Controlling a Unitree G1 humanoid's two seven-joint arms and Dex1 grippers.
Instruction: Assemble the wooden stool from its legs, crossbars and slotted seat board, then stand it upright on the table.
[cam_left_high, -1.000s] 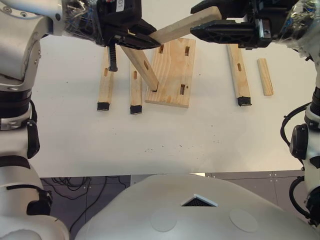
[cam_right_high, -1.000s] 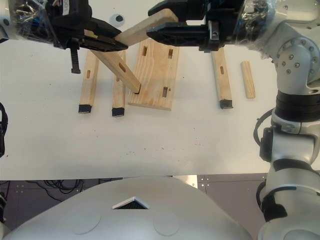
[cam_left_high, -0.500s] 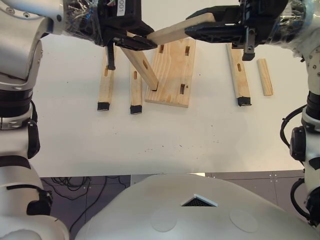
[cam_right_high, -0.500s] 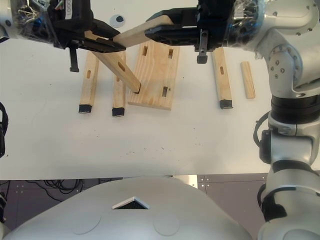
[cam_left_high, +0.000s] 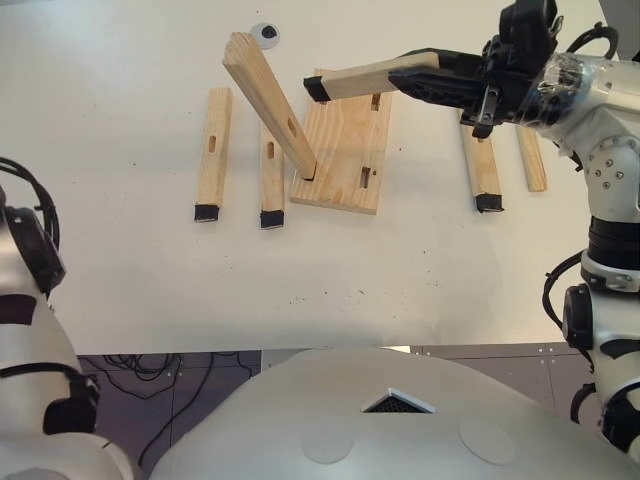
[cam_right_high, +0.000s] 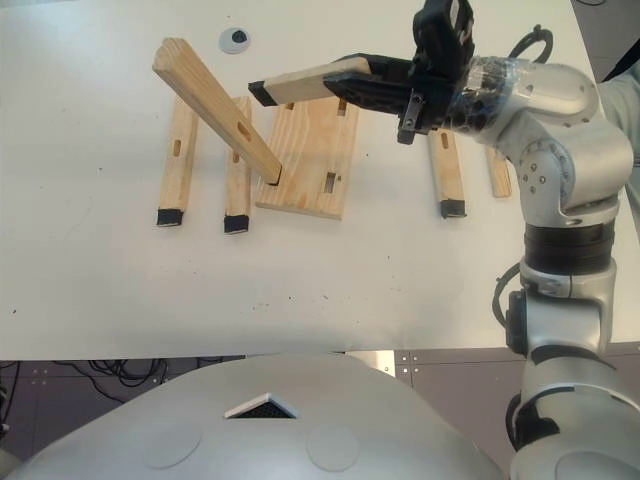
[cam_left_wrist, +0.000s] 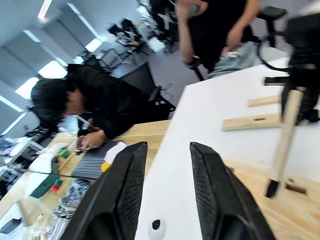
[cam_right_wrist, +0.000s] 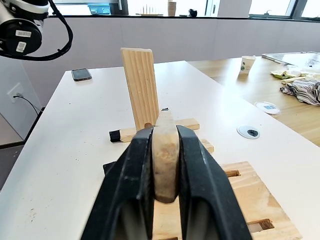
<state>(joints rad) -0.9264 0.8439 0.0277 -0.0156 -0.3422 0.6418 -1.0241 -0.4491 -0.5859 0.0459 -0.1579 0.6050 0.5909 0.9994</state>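
Observation:
The slotted seat board (cam_left_high: 340, 150) lies flat on the white table. One leg (cam_left_high: 268, 105) stands in a board slot, leaning left and free of both grippers. My right gripper (cam_left_high: 405, 72) is shut on a crossbar. It holds that crossbar level above the board's far edge, black-capped end toward the leaning leg. In the right wrist view the fingers (cam_right_wrist: 132, 170) clamp this crossbar (cam_right_wrist: 165, 160), with the leaning leg (cam_right_wrist: 141, 87) beyond. My left gripper (cam_left_wrist: 167, 200) is open, holding nothing, over the table's far side.
Two legs (cam_left_high: 212, 150) (cam_left_high: 271, 175) lie left of the board. A third leg (cam_left_high: 478, 165) and a short crossbar (cam_left_high: 530, 155) lie to its right. A small round disc (cam_left_high: 265, 32) sits at the far edge. The table's near half is bare.
My left gripper let go of the leaning leg and the arm drew back out of the head views. The right gripper moved right with its crossbar, which now lies lower and flatter.

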